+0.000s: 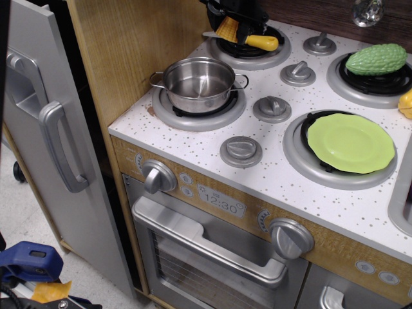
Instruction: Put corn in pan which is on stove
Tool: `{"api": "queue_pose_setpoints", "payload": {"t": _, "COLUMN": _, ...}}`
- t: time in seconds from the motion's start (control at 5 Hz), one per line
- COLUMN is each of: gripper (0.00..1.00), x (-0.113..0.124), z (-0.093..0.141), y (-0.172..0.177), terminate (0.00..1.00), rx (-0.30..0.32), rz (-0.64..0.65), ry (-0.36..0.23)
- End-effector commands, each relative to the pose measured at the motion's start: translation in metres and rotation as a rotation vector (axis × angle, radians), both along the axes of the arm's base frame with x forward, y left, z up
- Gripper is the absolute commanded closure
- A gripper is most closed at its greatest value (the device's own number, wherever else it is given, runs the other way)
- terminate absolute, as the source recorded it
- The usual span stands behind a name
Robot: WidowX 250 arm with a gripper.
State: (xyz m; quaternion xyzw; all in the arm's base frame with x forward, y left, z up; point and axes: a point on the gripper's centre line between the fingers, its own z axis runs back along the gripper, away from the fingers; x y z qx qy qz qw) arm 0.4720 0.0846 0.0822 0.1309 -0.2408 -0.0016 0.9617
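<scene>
The corn point(226, 28), a yellow-orange ribbed piece, is held between the black fingers of my gripper point(234, 29) at the top edge of the view, lifted above the back-left burner. The gripper is shut on it, and most of the gripper is cut off by the frame. The pan point(198, 84), a shiny steel pot with wire loop handles, stands empty on the front-left burner of the stove point(193, 145), in front of and to the left of the gripper. The corn is apart from the pan.
A smooth yellow piece point(262, 42) lies on the back-left burner under the gripper. A bumpy green vegetable point(376, 58) sits on the back-right burner. A light-green plate point(349, 142) lies on the front-right burner. Silver knobs point(272, 107) stand between the burners.
</scene>
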Motion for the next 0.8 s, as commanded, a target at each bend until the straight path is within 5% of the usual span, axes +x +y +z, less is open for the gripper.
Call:
{"api": "queue_pose_setpoints", "payload": {"t": 0.0, "gripper": 0.0, "x": -0.018, "z": 0.056, "y": 0.001, "terminate": 0.0, "rx": 0.04, "rz": 0.056, "ry": -0.119}}
{"api": "queue_pose_setpoints", "payload": {"t": 0.6, "gripper": 0.0, "x": -0.053, "z": 0.034, "y": 0.013, "terminate": 0.0, "rx": -0.029, "rz": 0.106, "ry": -0.151}}
